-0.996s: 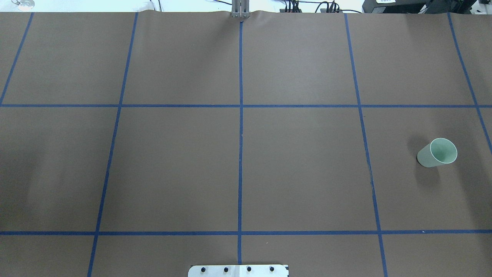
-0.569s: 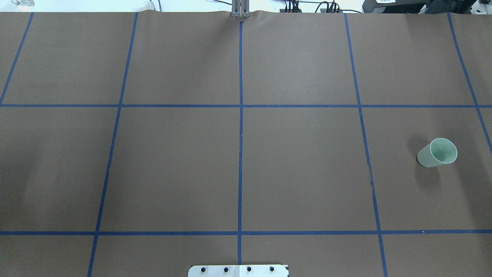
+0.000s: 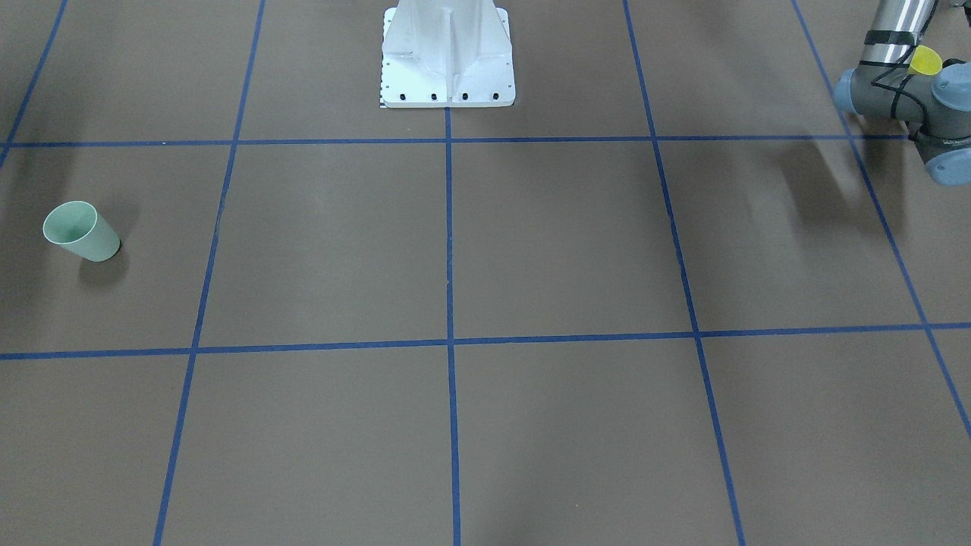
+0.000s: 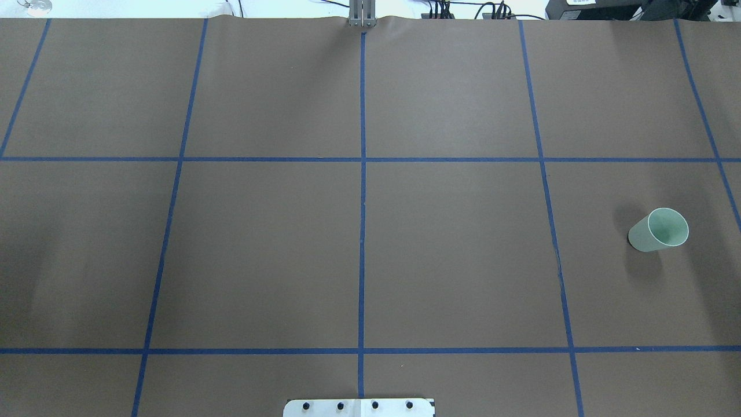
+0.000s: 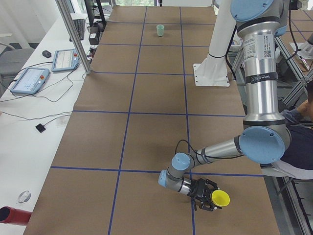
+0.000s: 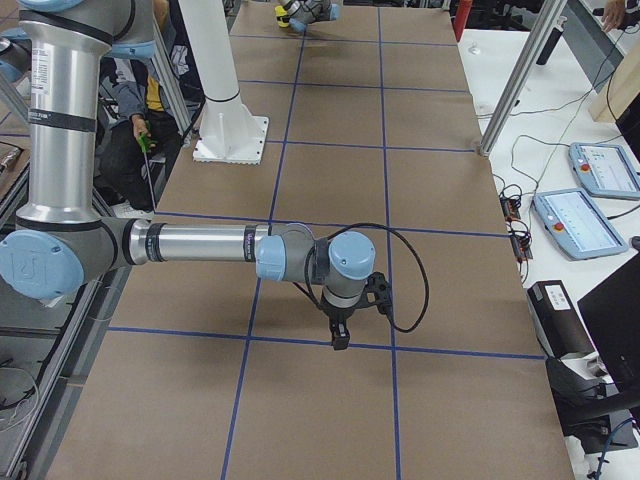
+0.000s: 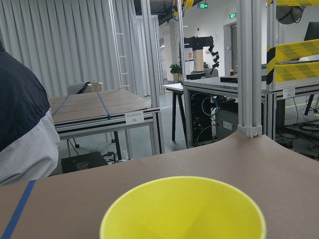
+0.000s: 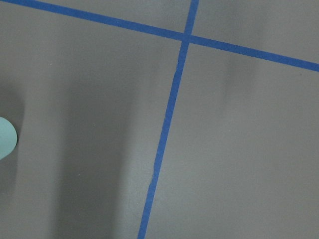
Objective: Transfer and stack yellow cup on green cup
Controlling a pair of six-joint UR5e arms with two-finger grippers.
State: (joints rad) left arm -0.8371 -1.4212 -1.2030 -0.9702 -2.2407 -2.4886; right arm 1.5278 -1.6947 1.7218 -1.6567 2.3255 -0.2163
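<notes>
The step in hand was, by my reading, the grasp. The yellow cup sat upright at the left gripper, at the 9 o'clock end of the table. I could not tell whether it was held, or how far the fingers had closed. The green cup stood upright near 3 o'clock, well apart. The right gripper pointed down, fully open. The next move called for 1 long carry, or a handover

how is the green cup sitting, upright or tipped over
Upright: the green cup stands on its base with its wider rim up, open mouth facing the overhead camera.
</notes>
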